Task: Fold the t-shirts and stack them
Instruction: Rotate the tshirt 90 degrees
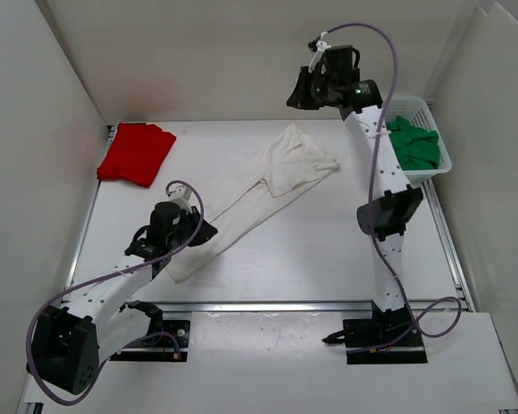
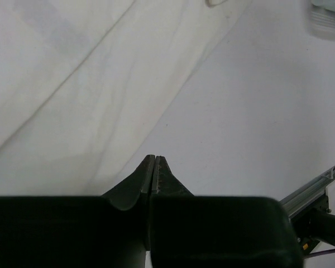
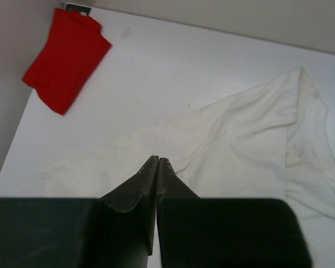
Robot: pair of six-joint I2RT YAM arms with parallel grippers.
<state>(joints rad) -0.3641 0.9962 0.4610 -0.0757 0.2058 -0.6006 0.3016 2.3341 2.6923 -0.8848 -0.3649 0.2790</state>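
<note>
**White shirt in work, red one ready, green one waiting**

Near left, the left gripper point(image 2: 155, 159) is a little above the table point(image 1: 328, 259), at the near end of the soft white cloth t-shirt point(image 1: 268, 185). Its fingers are pressed together. Whether a thin edge of cloth is between them I cannot tell, because the wrist view is too close.

The white t-shirt lies as a long narrow band from near left to the far middle, and its wider end is crumpled.

The right gripper point(image 3: 157, 161) hangs high over that far end, pressed together and holding nothing.

At the far left lies the bright red cloth t-shirt point(image 1: 136, 153), folded. At the far right the crumpled green cloth t-shirt point(image 1: 412, 142) sits in a white plastic mesh basket point(image 1: 443, 164).

The step in hand seems to be folding the white one. The next move probably calls for a sure hold on one end, to bring it over the other.
</note>
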